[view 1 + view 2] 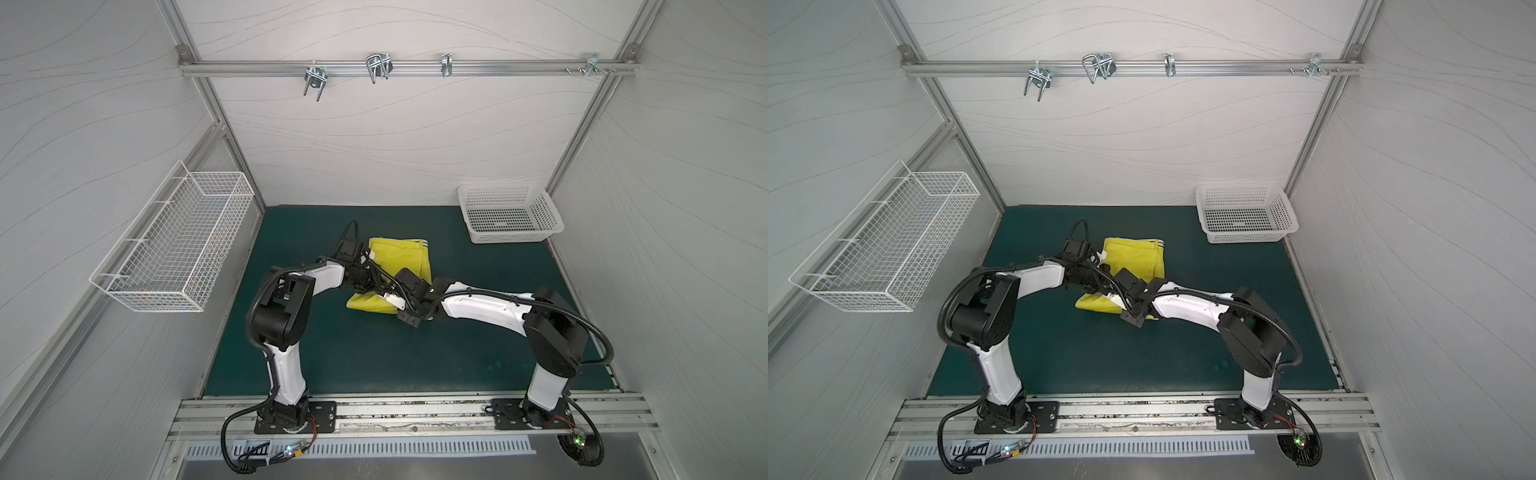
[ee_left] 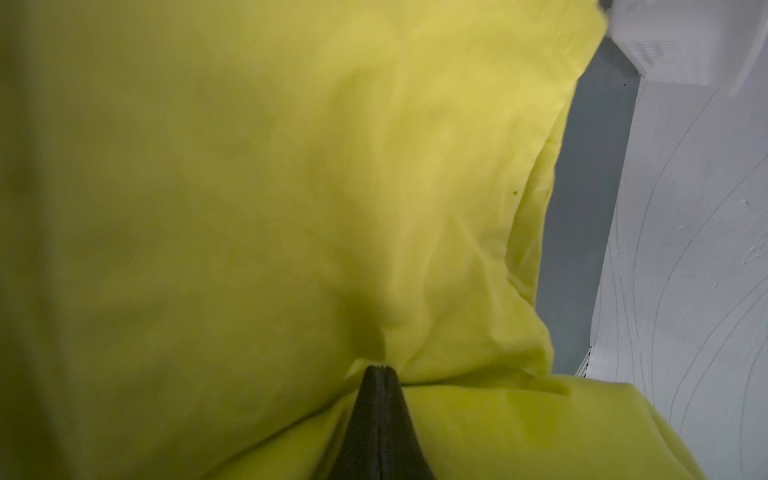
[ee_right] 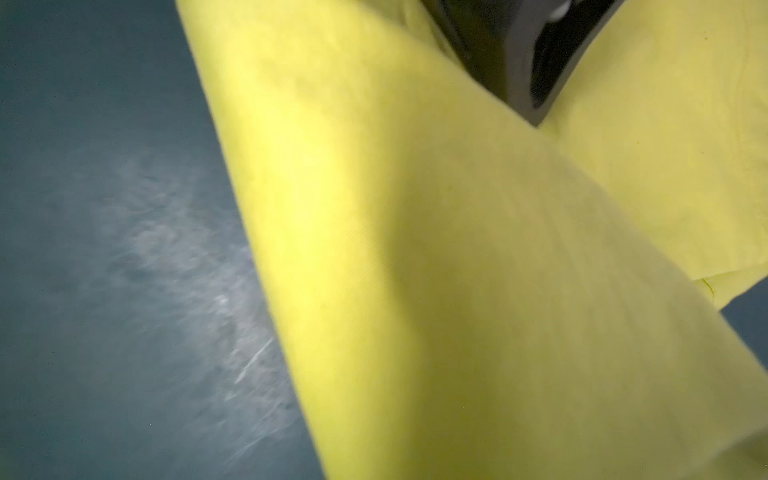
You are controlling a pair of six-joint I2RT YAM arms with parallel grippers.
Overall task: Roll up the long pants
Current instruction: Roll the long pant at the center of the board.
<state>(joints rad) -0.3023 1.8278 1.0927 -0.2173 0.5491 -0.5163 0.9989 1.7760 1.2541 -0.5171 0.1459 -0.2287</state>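
The left gripper [image 2: 377, 369] is clamped shut on a fold of the long pants [image 1: 400, 257], the right gripper [image 1: 391, 297] cannot be judged open or closed, and the pants, well apart from the white basket [image 1: 511, 239], are judged only partly rolled.

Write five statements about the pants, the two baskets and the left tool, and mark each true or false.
1. The long pants lie on the green mat, between the two arms. True.
2. The pants are inside the white plastic basket. False: they lie outside it. That basket stands apart from them, at the mat's far right corner.
3. The left tool is shut on yellow fabric. True.
4. The wire basket stands on the mat. False: it hangs on the left side wall, above and off the mat.
5. The striped waistband shows at the pants' far right corner. True.
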